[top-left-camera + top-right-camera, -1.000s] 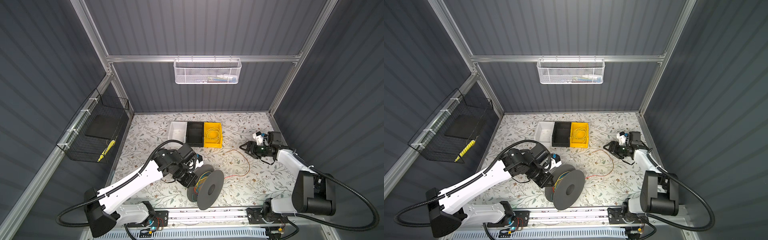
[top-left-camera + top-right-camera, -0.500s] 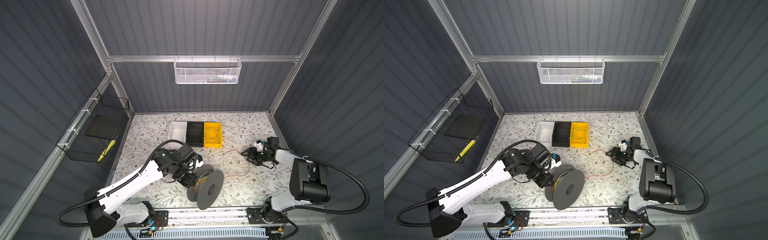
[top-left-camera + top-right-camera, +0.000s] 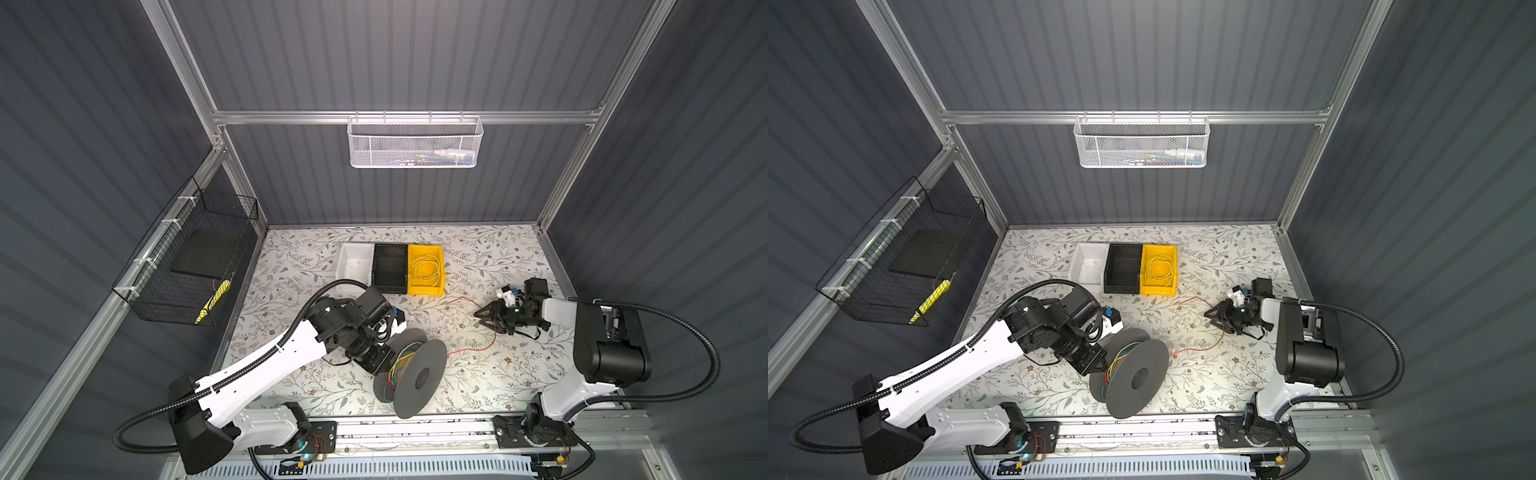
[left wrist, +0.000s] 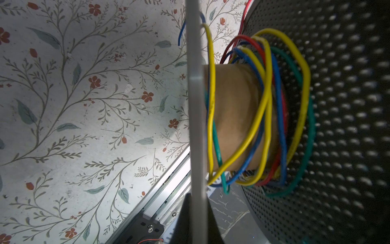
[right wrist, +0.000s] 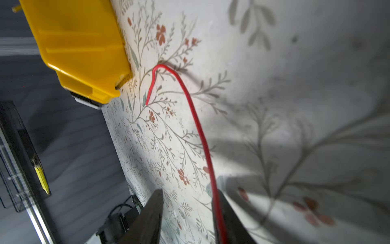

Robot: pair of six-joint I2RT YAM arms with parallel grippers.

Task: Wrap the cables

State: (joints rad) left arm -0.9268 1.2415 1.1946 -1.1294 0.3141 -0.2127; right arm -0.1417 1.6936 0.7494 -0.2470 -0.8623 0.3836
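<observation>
Moved: right gripper (image 3: 480, 314) has swung in nearer the spool (image 3: 419, 376) and lowered over the red cable (image 3: 469, 351), its jaws narrower than a second ago; the left arm and the spool have not shifted.
Red cable: one end leads in at the spool's rim. The rest lies loose on the table (image 3: 478, 382), out from the spool on the right arm's side, and bows round to a hooked free end farthest from the spool.
Wound cables (image 4: 266, 105): yellow, blue, green and red loops hang slack round the spool's brown core.
Key relation: the cable's long axis runs lengthwise through the gap of the right gripper, hugging the inner face of one finger (image 5: 229, 221), apart from the other.
Right fingers: parted and straddling the cable, not yet pinching it.
Left gripper (image 3: 382, 359): clenched on the spool's flange (image 4: 195, 84), holding the spool on edge.
Nearer arm: the right one, by far.
Likely need: close on the cable, then draw it toward the spool.
Hidden: the flange masks the cable's join at the spool; in both top views the strand under the right gripper is too thin to follow.
</observation>
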